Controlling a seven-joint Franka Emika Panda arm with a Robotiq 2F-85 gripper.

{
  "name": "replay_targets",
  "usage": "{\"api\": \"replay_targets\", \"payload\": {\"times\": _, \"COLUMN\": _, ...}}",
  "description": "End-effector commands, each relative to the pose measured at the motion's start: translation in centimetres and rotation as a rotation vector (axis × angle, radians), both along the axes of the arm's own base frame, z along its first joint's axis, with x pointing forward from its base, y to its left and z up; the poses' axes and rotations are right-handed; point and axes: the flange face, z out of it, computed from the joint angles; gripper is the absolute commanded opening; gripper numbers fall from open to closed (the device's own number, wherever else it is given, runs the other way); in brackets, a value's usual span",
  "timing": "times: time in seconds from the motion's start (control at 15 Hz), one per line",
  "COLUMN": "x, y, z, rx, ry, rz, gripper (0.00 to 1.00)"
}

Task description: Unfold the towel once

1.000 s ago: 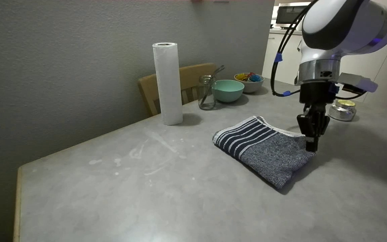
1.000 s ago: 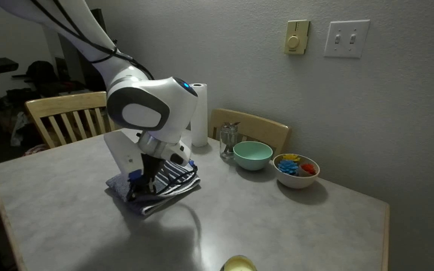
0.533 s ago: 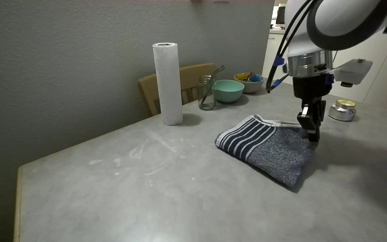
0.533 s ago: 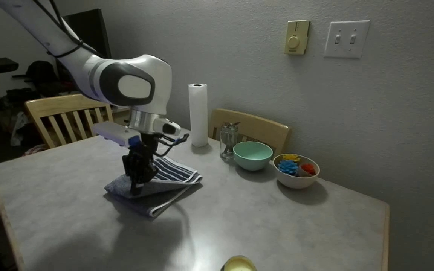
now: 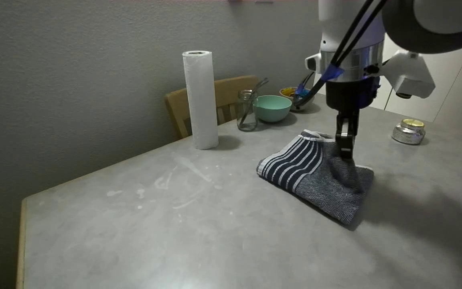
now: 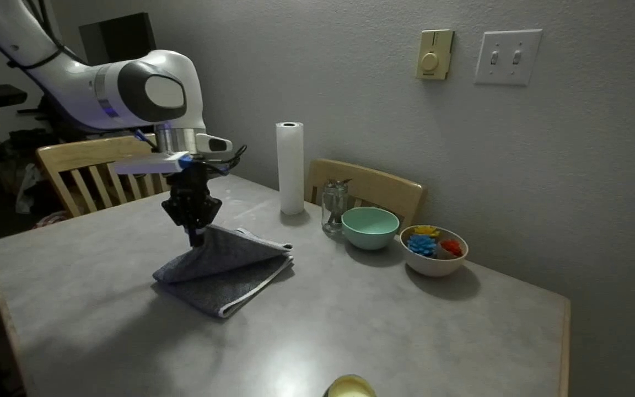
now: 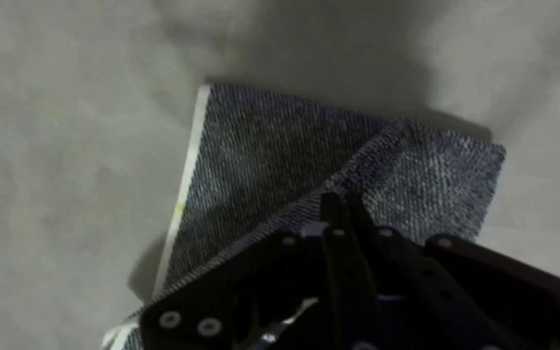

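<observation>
Unfolding looks only part done: your gripper (image 7: 342, 200) is pinched closed on the towel (image 5: 313, 176), top layer (image 6: 235, 250) raised. You've yet to lay that layer flat.

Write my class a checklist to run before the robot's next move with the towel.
1. The tool is shut on the towel: ok.
2. The upper layer is raised off the lower layer at the tool: ok.
3. The towel is opened out: not ok, the upper layer is not yet turned over.
4. Amount of towel pinched: cannot tell, the tool hides it.
5. The paper towel roll and green bowl stand apart from the towel: ok.
</observation>
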Motion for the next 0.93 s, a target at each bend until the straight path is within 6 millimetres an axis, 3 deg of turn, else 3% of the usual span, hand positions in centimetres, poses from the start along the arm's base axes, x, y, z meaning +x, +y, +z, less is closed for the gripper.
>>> {"api": "replay_targets", "payload": {"times": 0.0, "x": -0.6, "y": 2.4, "z": 2.2, "rx": 0.122, "ry": -0.091, "rz": 0.121, "gripper": 0.01}}
{"api": "replay_targets", "payload": {"times": 0.47, "x": -1.0, "y": 7.2, "z": 2.8, "rx": 0.418, "ry": -0.034, "rz": 0.398, "gripper": 0.01}}
{"api": "replay_targets", "payload": {"times": 0.87, "x": -2.2, "y": 8.8, "z": 2.0, "rx": 0.569, "ry": 0.022, "rz": 0.7, "gripper": 0.01}}
